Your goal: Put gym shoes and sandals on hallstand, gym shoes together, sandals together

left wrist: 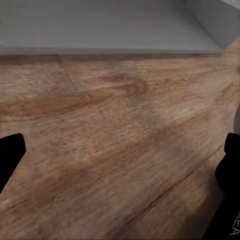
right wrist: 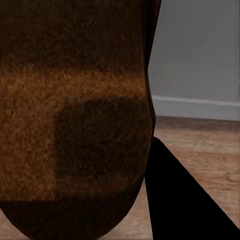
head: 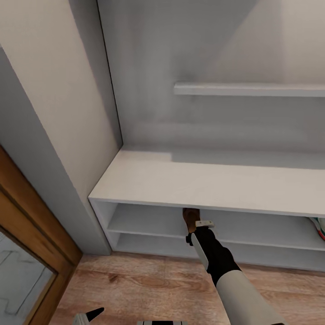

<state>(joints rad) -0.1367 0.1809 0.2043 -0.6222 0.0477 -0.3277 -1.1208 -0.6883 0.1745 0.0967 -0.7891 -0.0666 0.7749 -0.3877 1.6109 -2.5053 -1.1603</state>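
Sandal (head: 188, 220): dark brown leather, right gripper (head: 195, 225) clamping it, entering hallstand (head: 189, 185) shelf at 12 o'clock; left gripper (left wrist: 120, 165) gaping.

A pale grey-white wall (head: 40, 81) runs from 12 o'clock down toward 8 o'clock. At 7 o'clock a brown wooden door frame (head: 31, 225) borders a glass pane (head: 20, 280). Light brown wood planks (head: 144, 289) span 6 o'clock, their grain clear in the left wrist view. The light is soft and even, casting faint shadows.
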